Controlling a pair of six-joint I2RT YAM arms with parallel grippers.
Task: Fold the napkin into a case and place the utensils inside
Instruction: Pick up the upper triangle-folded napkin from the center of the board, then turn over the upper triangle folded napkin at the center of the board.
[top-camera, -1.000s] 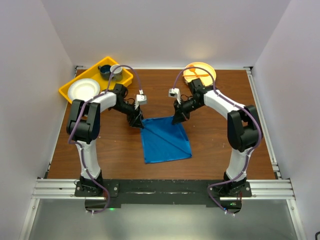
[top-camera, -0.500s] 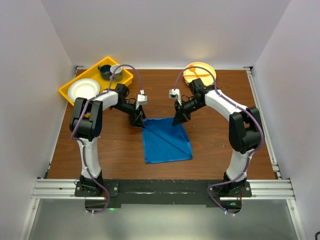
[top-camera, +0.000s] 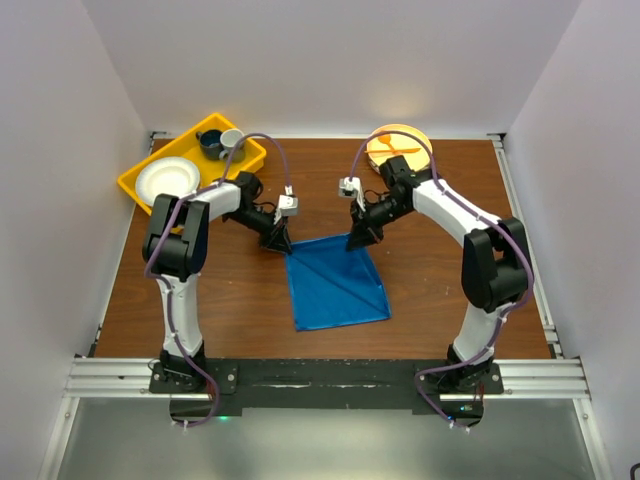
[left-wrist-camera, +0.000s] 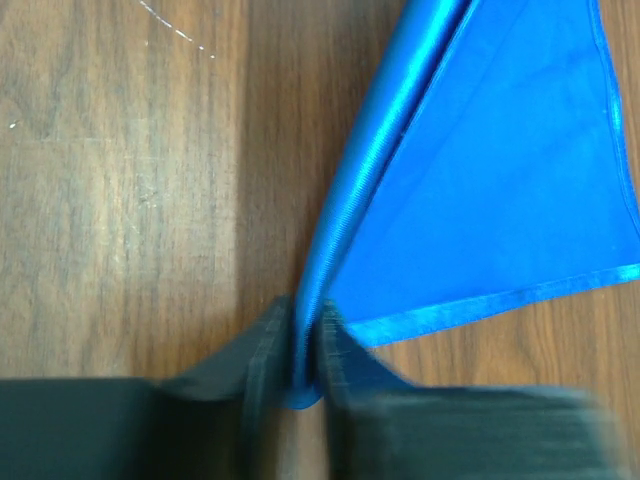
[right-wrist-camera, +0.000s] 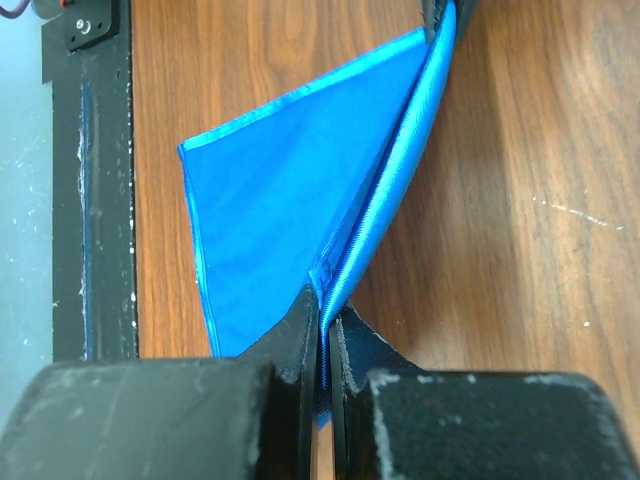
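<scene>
I have the napkin (top-camera: 335, 285) lying in the middle of the table (top-camera: 430, 290), its near part flat on the wood and its far edge drawn into a taut ridge between both arms. My left pincer (top-camera: 280, 243) is clamped on the napkin's 11 o'clock corner, and my right pincer (top-camera: 355, 240) is clamped on its 1 o'clock corner. A yellow tray (top-camera: 130, 187) sits at the table's 10 o'clock and a pale yellow plate (top-camera: 412, 137) at its 1 o'clock.

- Bare tabletop (top-camera: 440, 290) is lying open on either side of the napkin (top-camera: 335, 285)
- Yellow tray (top-camera: 185, 145) and pale yellow plate (top-camera: 410, 133) are crowding the far edge
</scene>
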